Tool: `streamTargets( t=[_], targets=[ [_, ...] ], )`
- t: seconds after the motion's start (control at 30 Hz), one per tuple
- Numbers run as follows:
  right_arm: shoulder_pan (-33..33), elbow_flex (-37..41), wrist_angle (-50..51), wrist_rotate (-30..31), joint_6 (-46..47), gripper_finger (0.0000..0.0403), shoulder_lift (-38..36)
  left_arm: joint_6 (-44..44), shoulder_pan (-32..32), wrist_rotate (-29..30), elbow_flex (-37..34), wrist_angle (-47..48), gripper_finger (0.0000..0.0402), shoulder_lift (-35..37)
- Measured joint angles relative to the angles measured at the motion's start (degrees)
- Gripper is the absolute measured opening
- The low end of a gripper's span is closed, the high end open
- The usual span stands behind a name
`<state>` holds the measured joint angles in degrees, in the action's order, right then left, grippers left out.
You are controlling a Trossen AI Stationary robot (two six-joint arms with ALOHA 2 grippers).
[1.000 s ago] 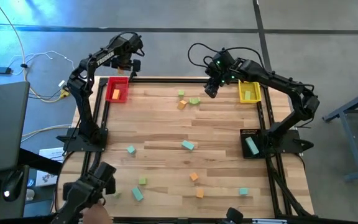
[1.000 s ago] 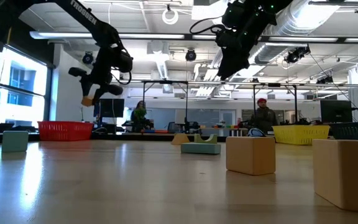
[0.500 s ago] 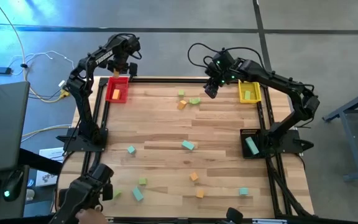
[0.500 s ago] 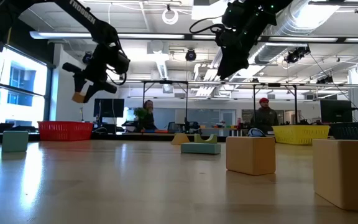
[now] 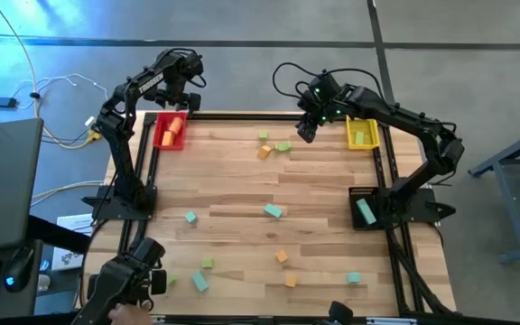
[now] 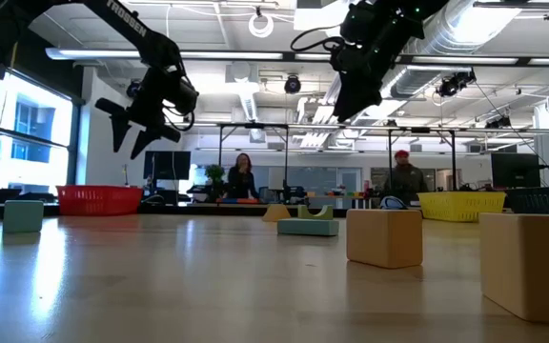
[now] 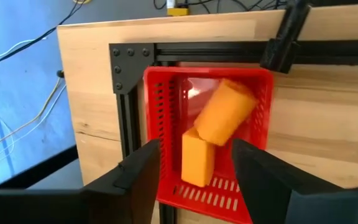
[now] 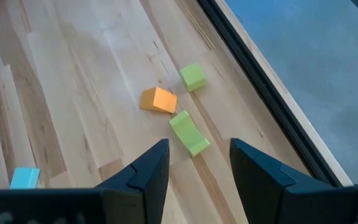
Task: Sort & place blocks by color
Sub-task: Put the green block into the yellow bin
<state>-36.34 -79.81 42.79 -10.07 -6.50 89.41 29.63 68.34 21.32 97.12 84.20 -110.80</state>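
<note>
Our left claw (image 7: 194, 171) hangs open above the red tray (image 7: 160, 106), two orange blocks (image 7: 199, 157) inside, right below. Our right claw (image 8: 197, 171), open too, hovers over green blocks (image 8: 189, 132) on the desk (image 8: 73, 93).

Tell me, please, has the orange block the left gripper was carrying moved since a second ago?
Yes. It has left the open left gripper and dropped into the red tray, where the orange block lands tilted on another orange block.
</note>
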Motion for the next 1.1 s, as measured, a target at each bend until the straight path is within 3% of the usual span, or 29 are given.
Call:
streamTargets(
  t=[0.5, 0.83, 1.1],
  targets=[
    [0.0, 0.0, 1.37, 0.04, 2.4, 0.0156, 0.0, -12.12, -1.78, -13.14, 6.06, 0.0, 0.0186, 0.2],
    [0.0, 0.0, 1.57, 0.02, 8.99, 0.0156, 0.0, -24.2, -11.25, -16.82, 10.59, -2.68, 0.0186, 5.73],
    [0.53, 0.0, 0.07, 0.04, 13.78, 0.0156, 0.0, -25.79, -20.77, -16.77, 10.62, -4.79, 0.0186, 11.91]
  ],
)
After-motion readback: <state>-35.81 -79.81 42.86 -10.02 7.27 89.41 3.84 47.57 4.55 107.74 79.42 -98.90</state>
